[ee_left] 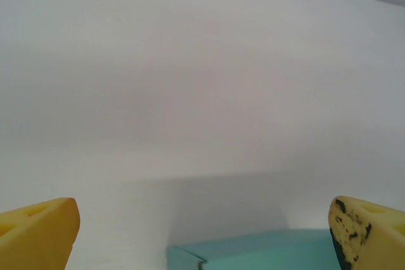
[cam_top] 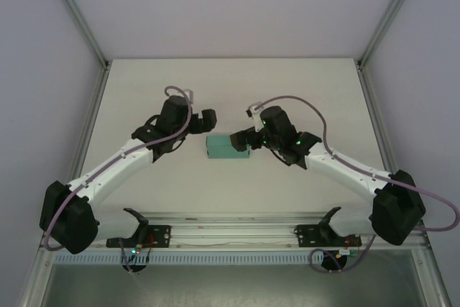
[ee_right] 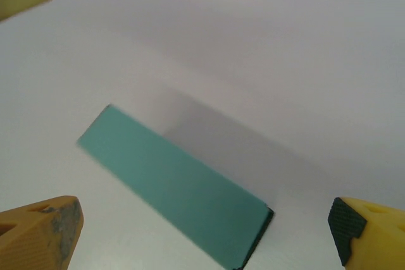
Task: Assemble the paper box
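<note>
Left fingers [ee_left: 39,229] and right fingers [ee_right: 39,232] spread wide, holding nothing. Right wrist view shows a long face of the paper box [ee_right: 177,184]; left wrist view, just its edge.

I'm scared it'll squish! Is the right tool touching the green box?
Apart. Right wrist view: table shows between the paper box and fingers of the right tool.

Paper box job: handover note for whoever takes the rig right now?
Left gripper: open, empty, just off the box's left end.
Right gripper: open, empty, at its right end.
Paper box: lying on the table between them, folded into a closed rectangular shape, held by neither.
Done: box looks assembled.
Left: check that the end flaps are tucked, which is not clear from these views.
</note>
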